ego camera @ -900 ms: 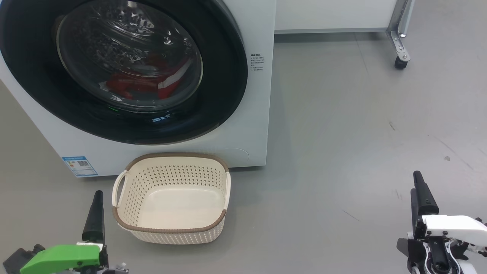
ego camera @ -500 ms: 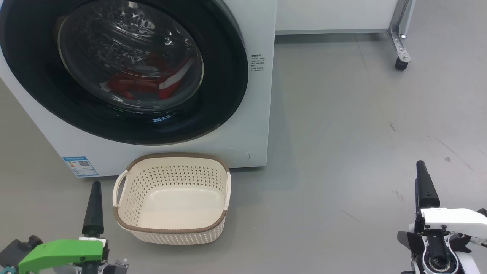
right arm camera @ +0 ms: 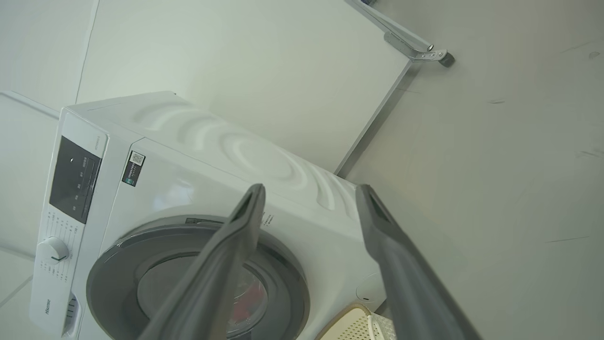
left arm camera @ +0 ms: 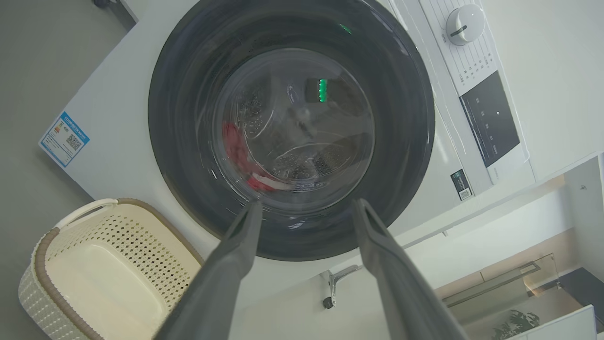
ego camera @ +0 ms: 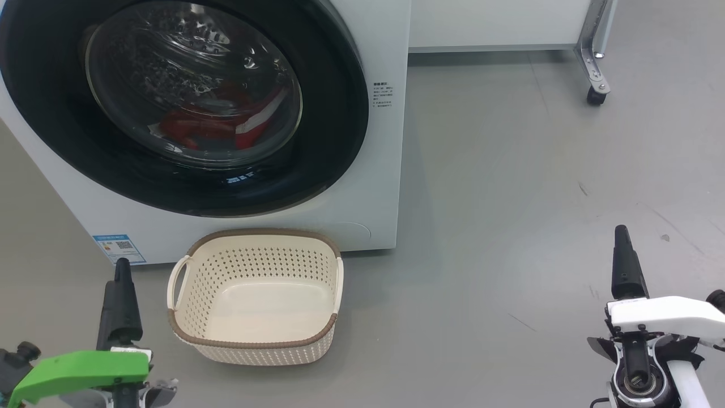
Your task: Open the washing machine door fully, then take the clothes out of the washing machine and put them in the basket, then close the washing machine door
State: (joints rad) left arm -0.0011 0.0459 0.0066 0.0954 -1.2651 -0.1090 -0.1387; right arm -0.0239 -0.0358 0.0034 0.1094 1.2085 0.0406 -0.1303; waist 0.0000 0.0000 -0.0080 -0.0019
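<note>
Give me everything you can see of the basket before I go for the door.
The basket is a small cream plastic tub, rounded-rectangular, with perforated walls, a smooth bottom, a brown woven-look rim and white loop handles. It stands upright and empty on the grey floor, just in front of the washing machine, below its closed door. Whether it touches the machine cannot be told.

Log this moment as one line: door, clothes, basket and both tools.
washing machine door: shut | clothes: inside, behind door | basket: empty, on floor | left tool: open | right tool: open
</note>
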